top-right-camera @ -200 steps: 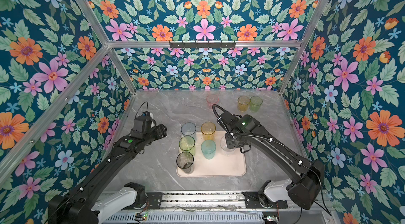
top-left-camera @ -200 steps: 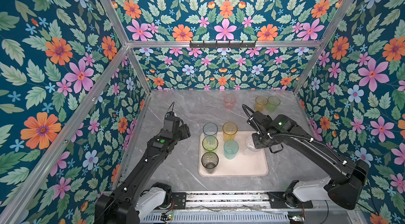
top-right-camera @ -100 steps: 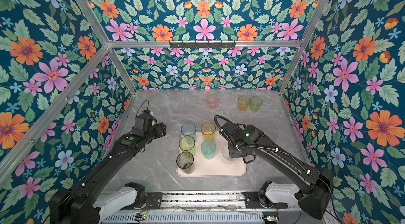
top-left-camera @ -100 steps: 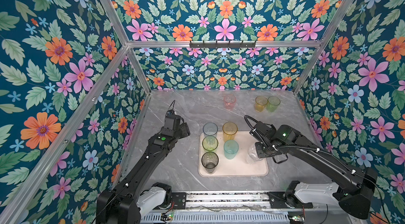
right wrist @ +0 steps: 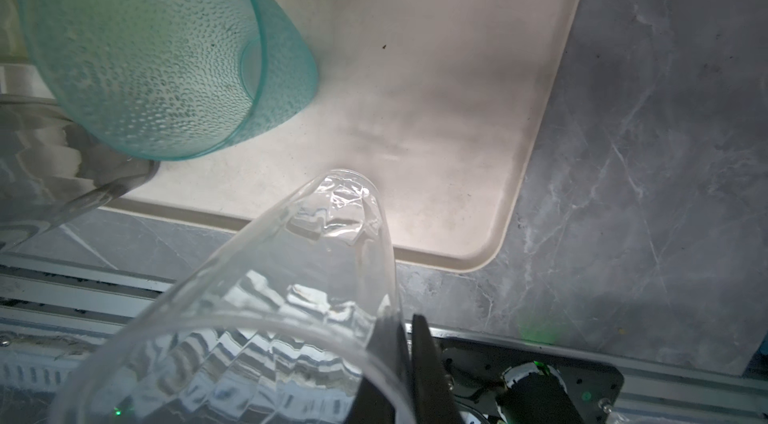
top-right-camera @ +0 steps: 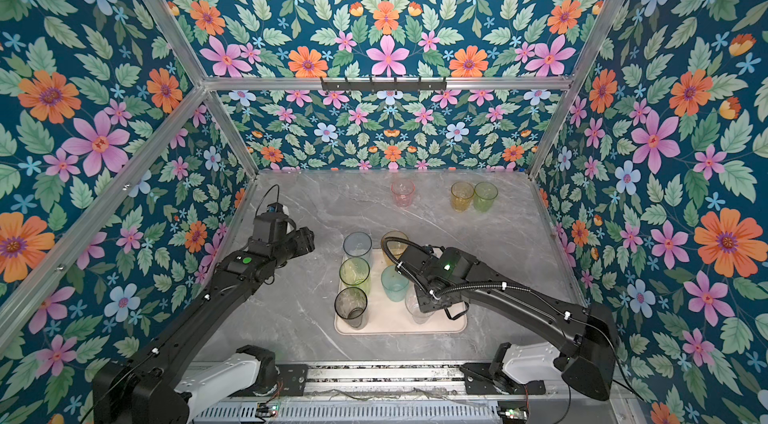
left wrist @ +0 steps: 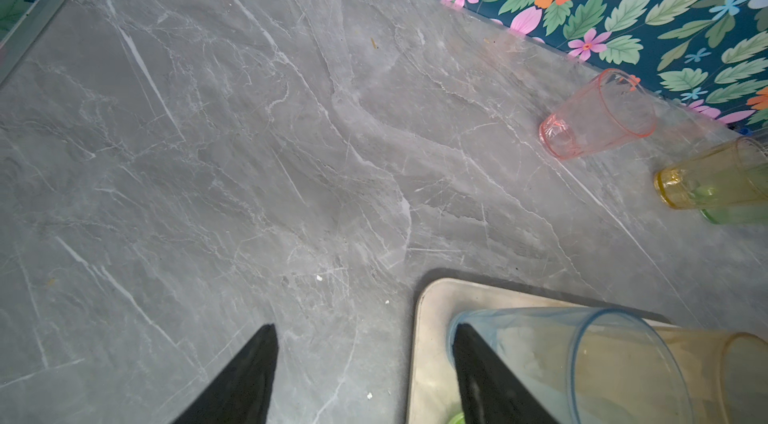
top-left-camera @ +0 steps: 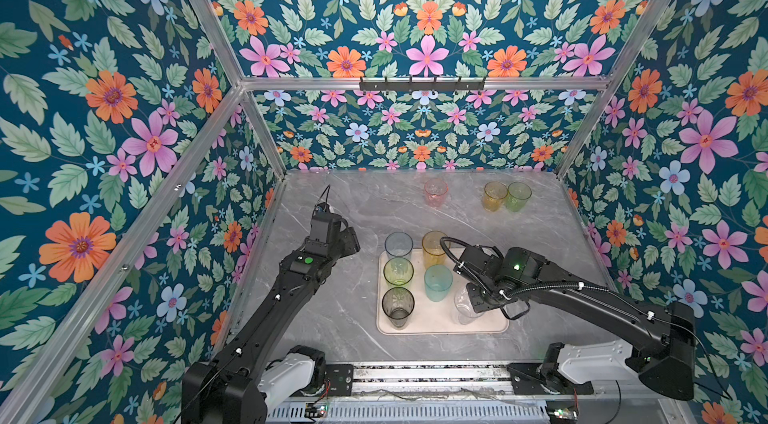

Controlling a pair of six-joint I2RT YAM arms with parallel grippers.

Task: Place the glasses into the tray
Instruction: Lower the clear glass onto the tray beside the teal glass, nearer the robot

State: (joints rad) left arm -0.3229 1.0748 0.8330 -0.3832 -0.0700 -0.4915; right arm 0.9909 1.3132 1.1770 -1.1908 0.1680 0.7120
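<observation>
On the grey marble tabletop (top-left-camera: 374,210): cream tray (top-left-camera: 432,320). Left gripper (top-left-camera: 349,237) beside the tray's far left corner, spread wide, empty. Right gripper (top-left-camera: 476,302) over its front right. Standing upright in the tray: blue-grey tumbler (top-left-camera: 398,245), tall amber tumbler (top-left-camera: 432,249), yellow-green tumbler (top-left-camera: 398,272), teal tumbler (top-left-camera: 437,283), smoky tumbler (top-left-camera: 397,305). Shorter clear tumbler (top-left-camera: 462,310) pinched by its wall in the right gripper, over the tray; contact with it unclear. By the back wall: pink glass (top-left-camera: 435,192), short amber glass (top-left-camera: 494,195), green glass (top-left-camera: 518,195).
</observation>
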